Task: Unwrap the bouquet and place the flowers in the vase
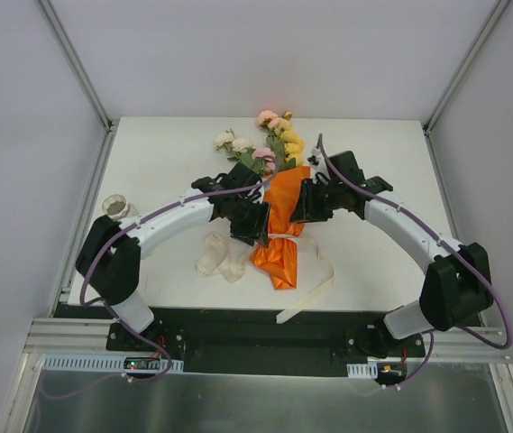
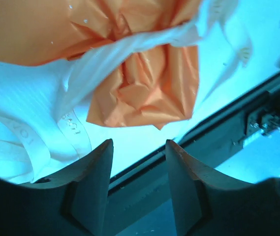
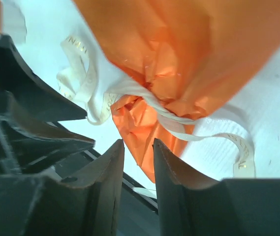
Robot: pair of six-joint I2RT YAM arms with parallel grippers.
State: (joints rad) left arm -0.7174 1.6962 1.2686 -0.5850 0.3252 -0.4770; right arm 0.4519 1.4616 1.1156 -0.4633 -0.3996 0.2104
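Observation:
The bouquet lies mid-table in the top view, its orange paper [image 1: 283,225] pointing toward the arms and its flowers [image 1: 270,144], pink, cream and yellow, fanned out at the far end. A cream ribbon [image 3: 179,129] still circles the paper's neck [image 3: 179,64]. My left gripper [image 1: 254,221] hovers above the paper's left side. Its jaws [image 2: 140,142] are open and hold nothing, with the crumpled paper tail [image 2: 144,83] just beyond them. My right gripper [image 1: 306,203] is at the paper's right side. It is narrowly open [image 3: 139,142], the paper tail beyond its tips. The vase [image 1: 114,207] stands at the table's left edge.
Loose ribbon loops [image 1: 223,257] lie left of the paper tail, and one long ribbon end [image 1: 315,284] trails toward the front edge. The table's dark front rail [image 2: 213,132] runs close behind both grippers. The left gripper's body [image 3: 31,123] crowds the right wrist view.

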